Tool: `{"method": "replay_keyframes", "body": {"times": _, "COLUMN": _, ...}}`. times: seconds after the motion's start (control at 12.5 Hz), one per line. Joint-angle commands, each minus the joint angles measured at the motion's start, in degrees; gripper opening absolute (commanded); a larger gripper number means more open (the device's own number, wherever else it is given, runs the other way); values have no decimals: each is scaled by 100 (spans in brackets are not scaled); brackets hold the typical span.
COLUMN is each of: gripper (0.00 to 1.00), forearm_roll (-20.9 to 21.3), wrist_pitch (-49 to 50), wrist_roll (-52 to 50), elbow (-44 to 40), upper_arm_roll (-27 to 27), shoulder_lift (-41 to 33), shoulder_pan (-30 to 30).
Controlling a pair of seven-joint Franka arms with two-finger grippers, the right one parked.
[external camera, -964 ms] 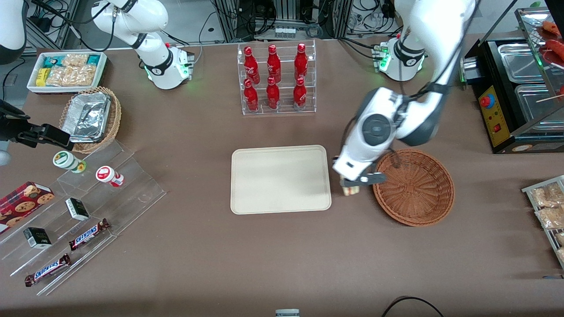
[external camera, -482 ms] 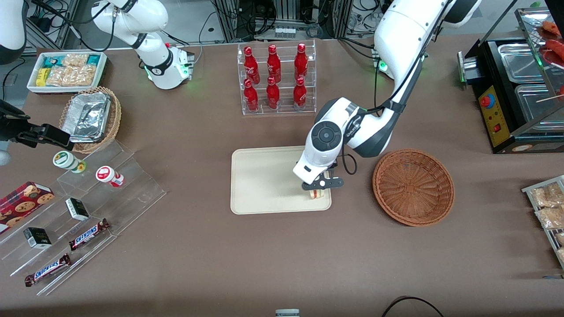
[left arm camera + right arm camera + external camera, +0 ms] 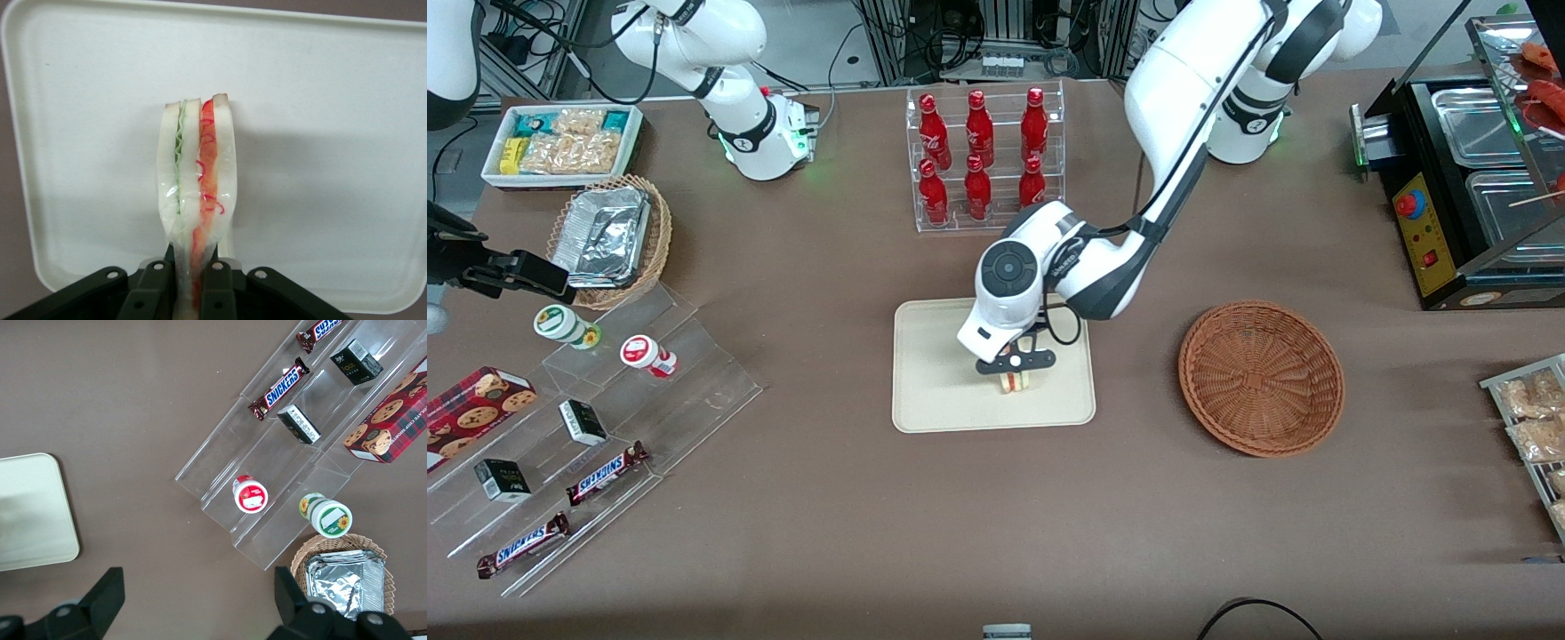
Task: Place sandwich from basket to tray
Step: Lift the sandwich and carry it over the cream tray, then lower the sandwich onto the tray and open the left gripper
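From the front, the round reddish-brown woven wicker basket sits empty on the brown tabletop, so the pickup part of the job looks done. The small triangular white-bread sandwich with red and green filling hangs in the left arm's black two-finger gripper above the flat cream-beige rectangular tray, over its middle part and nearer the front camera than the tray's centre. What is left, by my reading, is lowering it, letting go and lifting clear. The tray is otherwise bare, with room all round the sandwich inside the low rim; the clear acrylic rack of red bottles stands farther from the camera and well apart, and the basket lies toward the working arm's end, also well apart. In the left wrist view the fingers pinch the sandwich at its lower end, the slices squeezed together there, and it stands on edge over the tray with plain surface on every side; whether it touches the tray I cannot tell. The right wrist view shows only one end of the tray, nothing on it.
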State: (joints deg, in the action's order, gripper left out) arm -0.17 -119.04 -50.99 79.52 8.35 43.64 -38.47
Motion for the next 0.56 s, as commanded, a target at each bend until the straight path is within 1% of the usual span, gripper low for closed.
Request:
{"method": "replay_keyframes", "body": {"times": 0.0, "gripper": 0, "forearm_roll": -54, "wrist_pitch": 92, "wrist_roll": -192, "elbow": -341, "upper_arm_roll": -71, "shoulder_lift": 197, "shoulder_pan": -91}}
{"method": "replay_keyframes", "body": {"times": 0.48, "gripper": 0, "forearm_roll": -54, "wrist_pitch": -137, "wrist_roll": -403, "elbow": -376, "upper_arm_roll": 34, "shoulder_lift": 259, "shoulder_pan": -100}}
